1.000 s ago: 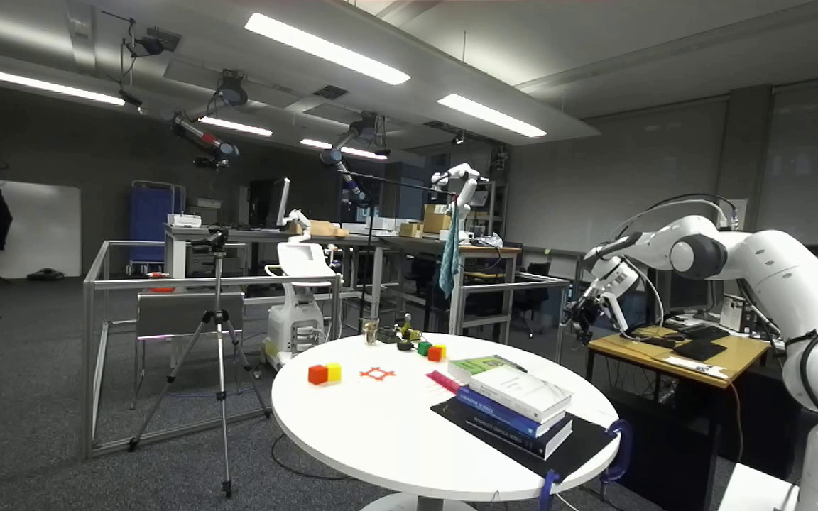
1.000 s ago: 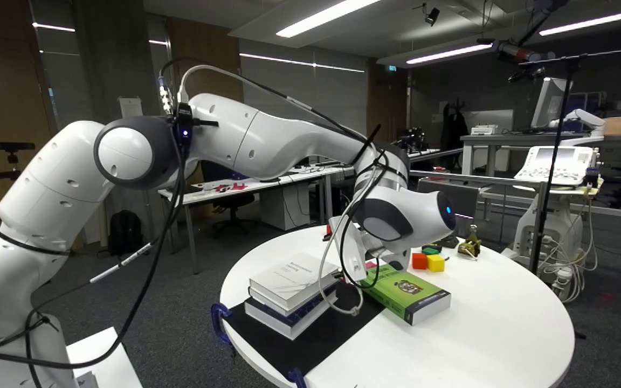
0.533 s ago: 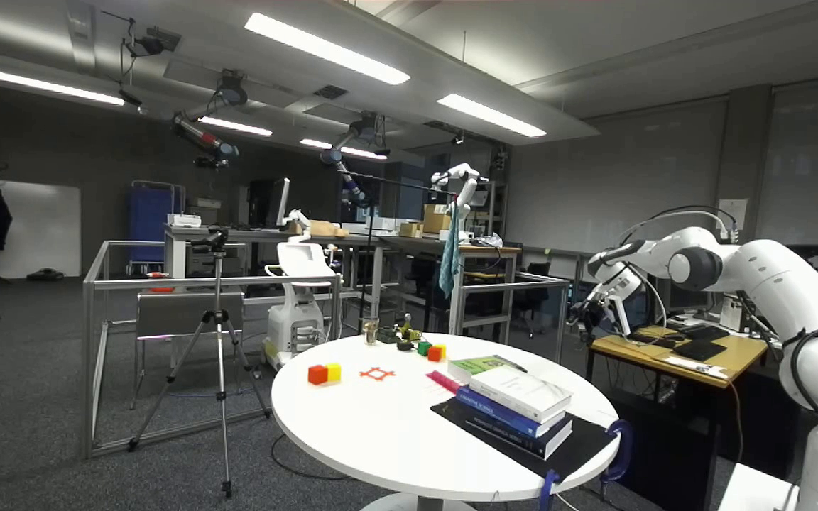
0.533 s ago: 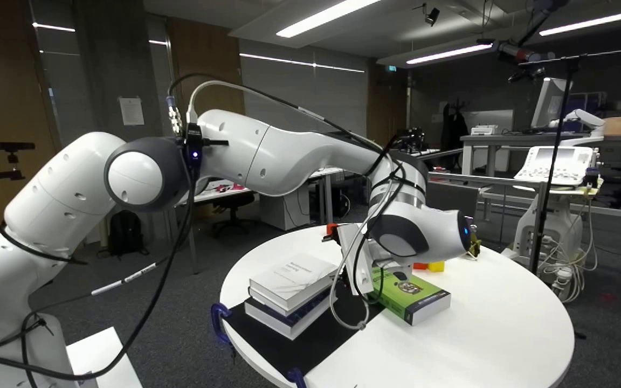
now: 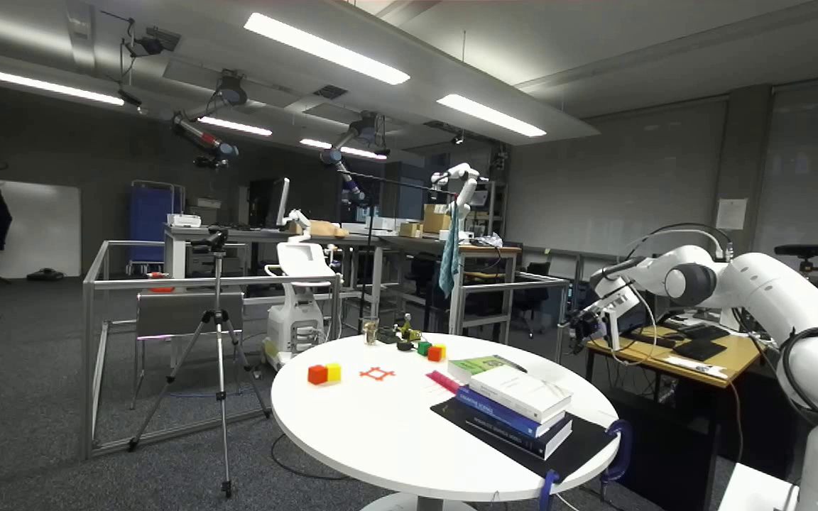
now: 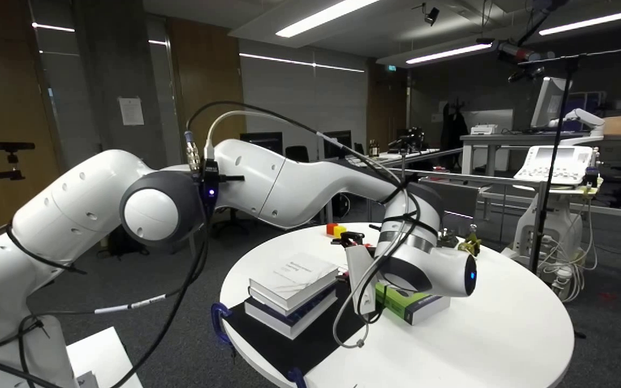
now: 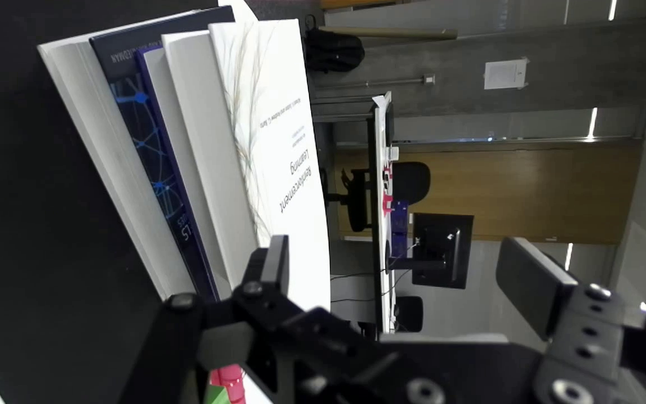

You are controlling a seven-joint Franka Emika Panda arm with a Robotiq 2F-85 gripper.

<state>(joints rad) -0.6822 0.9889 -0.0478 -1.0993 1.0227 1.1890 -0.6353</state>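
Note:
My gripper [image 7: 398,275] stands open in the wrist view, with nothing between its fingers. It is nearest to a stack of books, whose top is a white book [image 7: 284,168] with "Reinforcement Learning" on its cover. One finger [image 7: 276,264] overlaps that cover in the picture; whether they touch cannot be told, though the gripper looks raised beside the stack. Beneath lie a blue book [image 5: 498,411] and a dark book [image 5: 515,434]. In an exterior view the gripper [image 5: 581,330] hangs above and beyond the table. A green book [image 6: 418,307] lies beside the stack, partly behind the wrist.
The stack rests on a black mat [image 6: 310,353], clamped to the round white table [image 5: 380,454] by blue clamps [image 5: 619,447]. Farther off are a red cube [image 5: 317,374], a yellow cube [image 5: 334,372], a red frame [image 5: 378,373], a pink piece [image 5: 443,382] and a glass [image 5: 371,331].
The arm has come down steadily, and in an exterior view its wrist has also shifted right, uncovering the far red and yellow cubes. The books lie as before.

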